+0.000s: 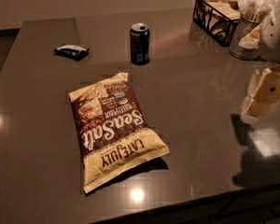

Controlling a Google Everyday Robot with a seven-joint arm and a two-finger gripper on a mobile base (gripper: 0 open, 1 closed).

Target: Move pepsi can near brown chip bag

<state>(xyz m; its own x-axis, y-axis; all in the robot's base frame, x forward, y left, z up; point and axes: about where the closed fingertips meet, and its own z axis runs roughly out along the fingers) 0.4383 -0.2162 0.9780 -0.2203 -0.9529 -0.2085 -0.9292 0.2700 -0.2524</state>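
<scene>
Gripper [256, 107] far right, seemingly empty

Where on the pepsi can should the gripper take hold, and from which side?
Probably the mid-body of the pepsi can, across its round wall: it stands upright with nothing touching it. Come level from the picture's right, where the gripper hangs above the table; the brown chip bag lies nearer the camera.

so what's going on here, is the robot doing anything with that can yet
Not yet. The robot's tool hovers at the right edge of the view over the table, well apart from the pepsi can. The can stands upright and untouched, just beyond the far end of the brown chip bag, which lies flat mid-table. A small dark wrapper lies to the can's left.
</scene>
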